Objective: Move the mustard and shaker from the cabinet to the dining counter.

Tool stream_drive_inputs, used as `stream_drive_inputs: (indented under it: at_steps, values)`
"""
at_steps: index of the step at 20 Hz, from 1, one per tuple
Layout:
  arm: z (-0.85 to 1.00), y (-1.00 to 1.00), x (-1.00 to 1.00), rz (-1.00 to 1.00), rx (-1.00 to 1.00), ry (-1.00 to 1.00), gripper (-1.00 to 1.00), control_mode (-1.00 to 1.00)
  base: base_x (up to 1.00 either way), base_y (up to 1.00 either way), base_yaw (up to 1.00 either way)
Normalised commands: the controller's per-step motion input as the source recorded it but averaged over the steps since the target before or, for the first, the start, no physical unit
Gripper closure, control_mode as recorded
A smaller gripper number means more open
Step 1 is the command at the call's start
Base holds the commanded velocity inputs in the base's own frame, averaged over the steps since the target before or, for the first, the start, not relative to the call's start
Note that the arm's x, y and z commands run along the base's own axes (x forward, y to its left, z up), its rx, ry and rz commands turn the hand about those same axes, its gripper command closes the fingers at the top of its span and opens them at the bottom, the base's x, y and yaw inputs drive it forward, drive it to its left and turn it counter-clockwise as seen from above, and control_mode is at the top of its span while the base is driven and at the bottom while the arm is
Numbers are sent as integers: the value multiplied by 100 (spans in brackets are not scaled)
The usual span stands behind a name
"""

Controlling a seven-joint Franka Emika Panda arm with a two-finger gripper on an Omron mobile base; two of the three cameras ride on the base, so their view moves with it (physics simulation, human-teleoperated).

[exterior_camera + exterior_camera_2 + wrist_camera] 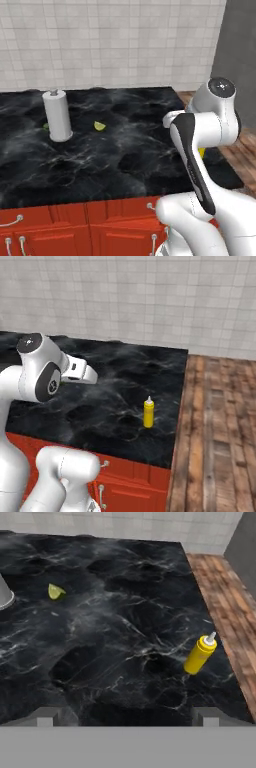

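- Mustard [148, 413] is seen standing upright on the dining counter tabletop [120, 386], near the tabletop's right end and toward its front edge, just short of the wooden floor [220, 426].
- In the hand view the bottle [200, 654] is placed above and between the claw's finger tips, closer to the right one — nothing is gripped.
- Claw [127, 716] is held wide open, both tips raised above the dark marble with no object between them.
- A white paper-towel cylinder [57, 115] is seen upright on the left part of the tabletop, well apart from the mustard.
- A lime wedge [100, 126] is seen lying just right of the cylinder — flat on the marble.
- Red drawer fronts [75, 230] are shown below the tabletop's front edge.
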Motion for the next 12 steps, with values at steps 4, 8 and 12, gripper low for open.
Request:
stream_drive_inputs:
  at_steps: [4,8,12]
  values:
    - [0,0,0,0,0,0,-100,100,-58,69,85]
    - [0,0,0,0,0,0,-100,100,-42,32,100]
    - [0,0,0,0,0,0,-100,100,-4,0,100]
